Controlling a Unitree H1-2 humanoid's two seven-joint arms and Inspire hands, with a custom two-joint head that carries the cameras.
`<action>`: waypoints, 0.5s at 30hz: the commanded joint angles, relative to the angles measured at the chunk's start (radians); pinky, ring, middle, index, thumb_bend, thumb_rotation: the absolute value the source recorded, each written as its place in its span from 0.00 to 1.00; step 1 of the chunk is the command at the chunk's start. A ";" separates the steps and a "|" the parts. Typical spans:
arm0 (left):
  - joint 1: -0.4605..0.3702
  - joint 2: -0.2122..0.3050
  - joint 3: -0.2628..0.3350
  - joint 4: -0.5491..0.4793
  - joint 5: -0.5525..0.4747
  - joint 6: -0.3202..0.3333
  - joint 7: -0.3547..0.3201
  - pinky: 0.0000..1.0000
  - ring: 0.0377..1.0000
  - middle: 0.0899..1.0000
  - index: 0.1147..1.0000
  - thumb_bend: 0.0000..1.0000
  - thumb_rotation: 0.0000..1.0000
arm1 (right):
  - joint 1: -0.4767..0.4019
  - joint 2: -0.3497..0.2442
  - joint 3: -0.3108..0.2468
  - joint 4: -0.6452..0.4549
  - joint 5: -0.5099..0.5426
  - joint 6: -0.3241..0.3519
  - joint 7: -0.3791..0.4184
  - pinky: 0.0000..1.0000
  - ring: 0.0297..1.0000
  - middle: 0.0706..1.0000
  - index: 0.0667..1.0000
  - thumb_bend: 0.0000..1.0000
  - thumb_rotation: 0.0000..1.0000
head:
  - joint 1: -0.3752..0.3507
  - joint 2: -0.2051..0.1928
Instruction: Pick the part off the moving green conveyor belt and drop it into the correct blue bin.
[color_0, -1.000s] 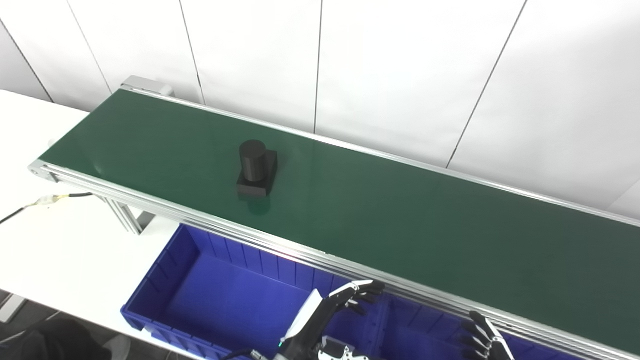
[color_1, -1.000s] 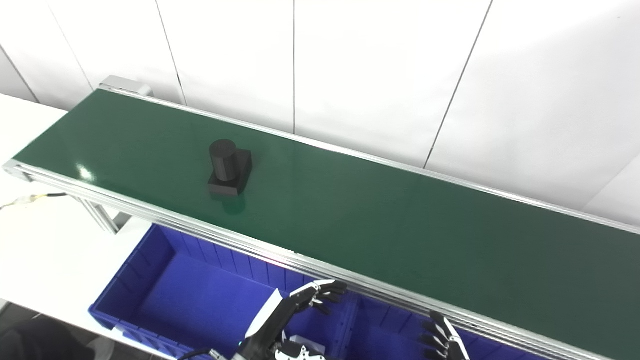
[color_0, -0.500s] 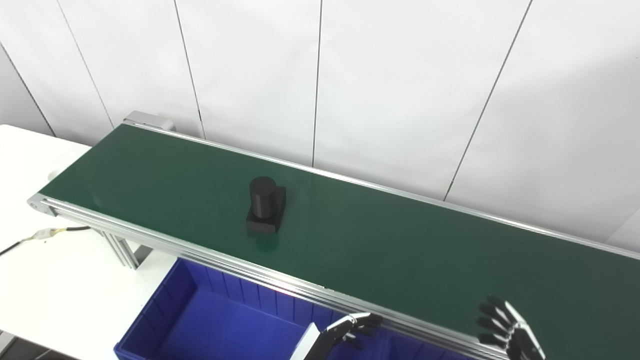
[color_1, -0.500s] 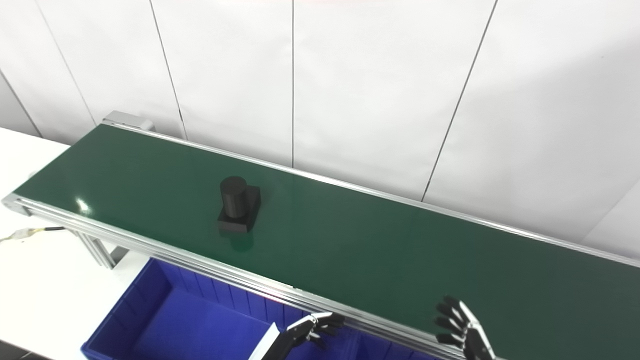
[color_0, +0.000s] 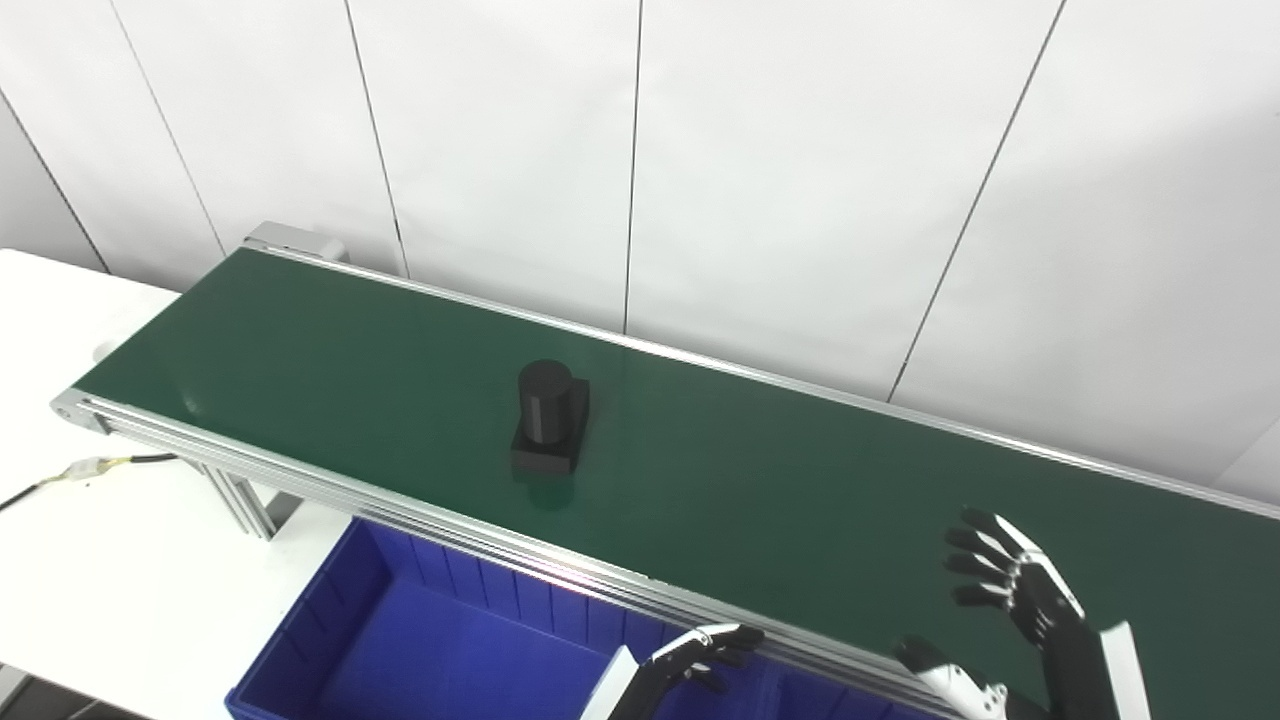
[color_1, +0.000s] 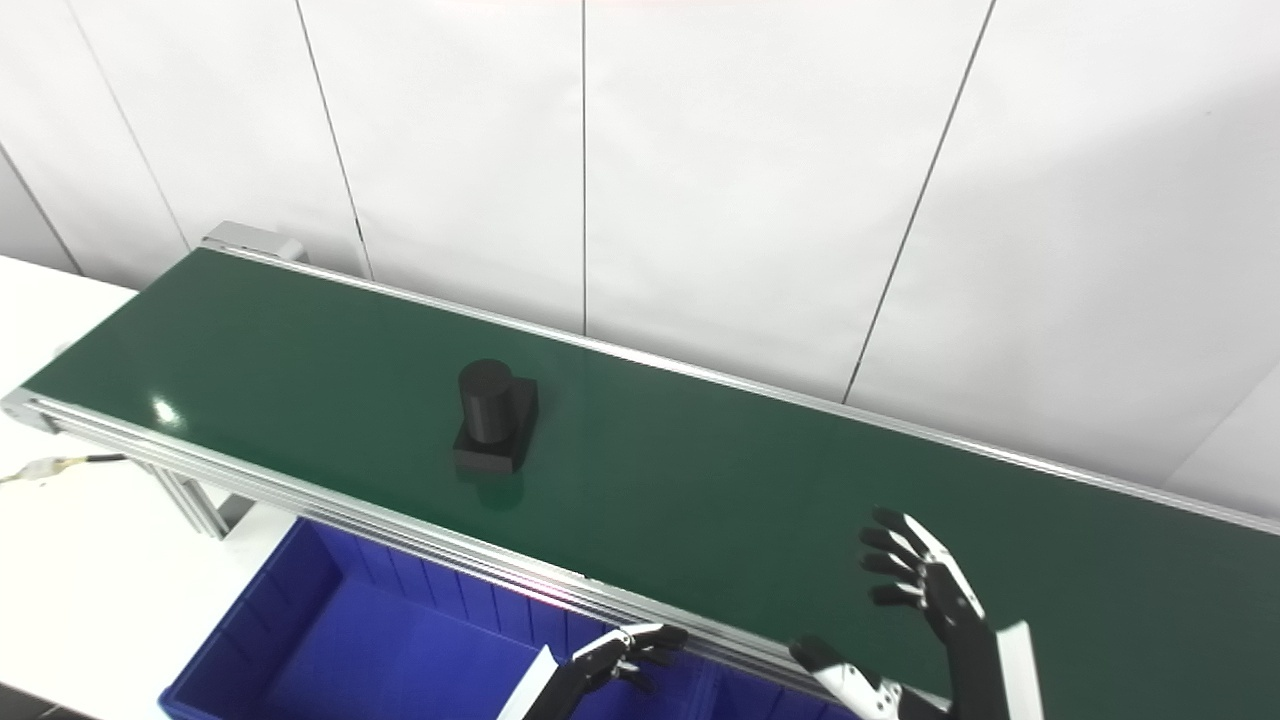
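1. the part (color_0: 548, 417), a black cylinder on a square base, stood upright on the green conveyor belt (color_0: 800, 490), about midway across its width and toward its left portion, with nothing touching it.
2. the right robot hand (color_0: 1010, 590) was raised over the belt's near right stretch, released, fingers spread and thumb apart, holding nothing. it was well apart from the part.
3. the left robot hand (color_0: 700, 655) sat low beside the belt's near rail, above the blue bin (color_0: 330, 620), fingers loosely curled and empty.
4. judged step: the right robot hand looked set to meet the part as the belt carried it along; nothing had been grasped yet.
5. risk: because the belt moves, a late or early closing could knock the tall cylinder over rather than grip it.
6. risk: a tipped part could roll toward the far rail or out of reach.
7. risk: grasping only the smooth round top might let it slip over the rail before reaching the bin.
8. only part of the bin showed, so which compartment was correct could not be told.
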 joint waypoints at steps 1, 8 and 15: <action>-0.019 -0.006 0.002 -0.011 -0.007 -0.032 0.016 0.62 0.73 0.77 0.75 0.83 0.28 | -0.049 0.009 0.005 -0.031 -0.008 0.030 0.016 0.61 0.70 0.75 0.81 0.75 0.46 | -0.005 0.000; -0.015 -0.009 0.014 -0.013 -0.010 -0.032 0.012 0.62 0.73 0.77 0.75 0.84 0.29 | -0.136 0.012 0.032 -0.029 -0.043 0.139 0.073 0.66 0.74 0.78 0.84 0.71 0.42 | -0.018 0.004; -0.003 -0.008 0.020 -0.026 -0.039 -0.032 -0.006 0.62 0.74 0.77 0.75 0.84 0.27 | -0.238 0.031 0.069 -0.012 -0.048 0.272 0.131 0.68 0.78 0.83 0.87 0.70 0.40 | -0.039 0.009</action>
